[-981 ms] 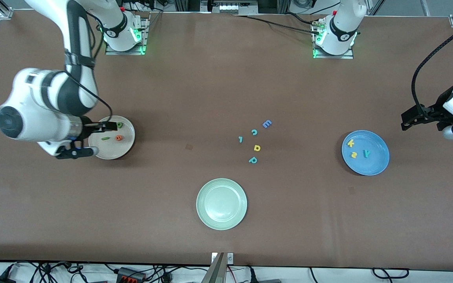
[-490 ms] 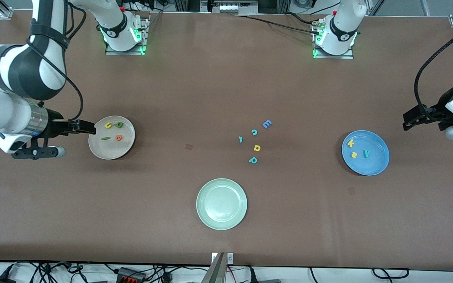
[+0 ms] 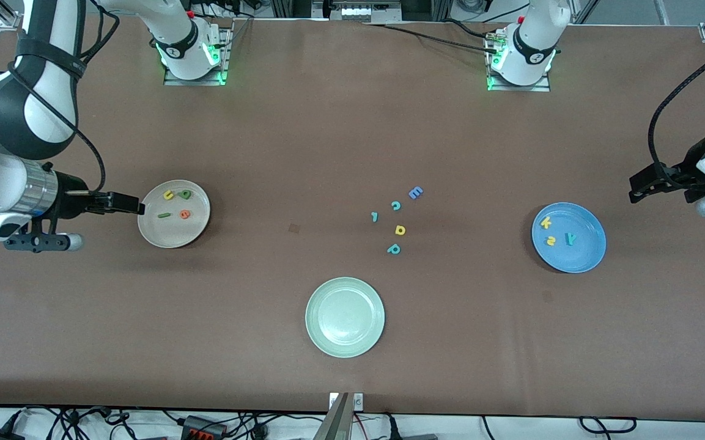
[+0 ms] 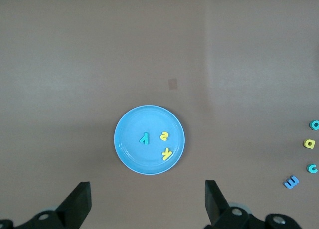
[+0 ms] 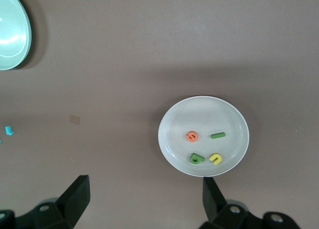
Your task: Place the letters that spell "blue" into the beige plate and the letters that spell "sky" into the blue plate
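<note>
The beige plate holds the yellow "u", green "b", dark green "l" and orange "e". In the blue plate lie the yellow "k", yellow "s" and teal "y". My right gripper hangs open and empty over the table beside the beige plate, toward the right arm's end. My left gripper is open and empty, raised beside the blue plate toward the left arm's end.
A pale green plate sits nearest the front camera, mid-table. Loose letters lie in the middle: a blue "m", teal "c", small teal hooked letter, yellow rounded letter and teal "p".
My right gripper has drawn back from over the beige plate toward its end of the table, uncovering the yellow "u". The left arm has only drifted slightly.
</note>
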Motion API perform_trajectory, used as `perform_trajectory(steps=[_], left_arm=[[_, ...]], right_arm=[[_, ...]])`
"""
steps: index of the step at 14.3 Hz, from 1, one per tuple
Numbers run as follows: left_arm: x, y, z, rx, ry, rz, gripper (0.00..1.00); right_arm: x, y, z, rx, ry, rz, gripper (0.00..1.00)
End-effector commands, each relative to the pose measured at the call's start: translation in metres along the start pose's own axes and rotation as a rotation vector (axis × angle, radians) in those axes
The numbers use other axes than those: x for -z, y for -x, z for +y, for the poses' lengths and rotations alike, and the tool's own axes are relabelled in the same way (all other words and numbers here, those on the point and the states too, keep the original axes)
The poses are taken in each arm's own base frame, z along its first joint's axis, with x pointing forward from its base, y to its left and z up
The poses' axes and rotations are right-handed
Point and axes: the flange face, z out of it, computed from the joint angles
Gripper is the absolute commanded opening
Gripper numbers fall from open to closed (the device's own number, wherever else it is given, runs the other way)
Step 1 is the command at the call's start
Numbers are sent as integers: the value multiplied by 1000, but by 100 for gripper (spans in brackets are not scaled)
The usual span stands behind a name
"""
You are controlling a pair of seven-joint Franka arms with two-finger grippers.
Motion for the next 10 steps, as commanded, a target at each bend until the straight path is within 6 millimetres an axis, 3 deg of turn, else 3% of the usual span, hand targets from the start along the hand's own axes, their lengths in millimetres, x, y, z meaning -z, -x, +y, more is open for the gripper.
perform_trajectory(steps=[1, 4, 8, 10], left_arm=[[4, -3, -1, -1, -3, -6, 100], [3, -2, -2, 1, -4, -14, 100], [2, -1, -3, 1, -4, -22, 100], [1, 0, -10, 10, -4, -32, 100]], right_arm=[[21, 6, -22, -27, 52, 27, 100], [35, 14, -24, -21, 147, 54, 100], [74, 22, 14, -43, 152, 132, 100], [97, 30, 44, -79, 128, 168, 100]])
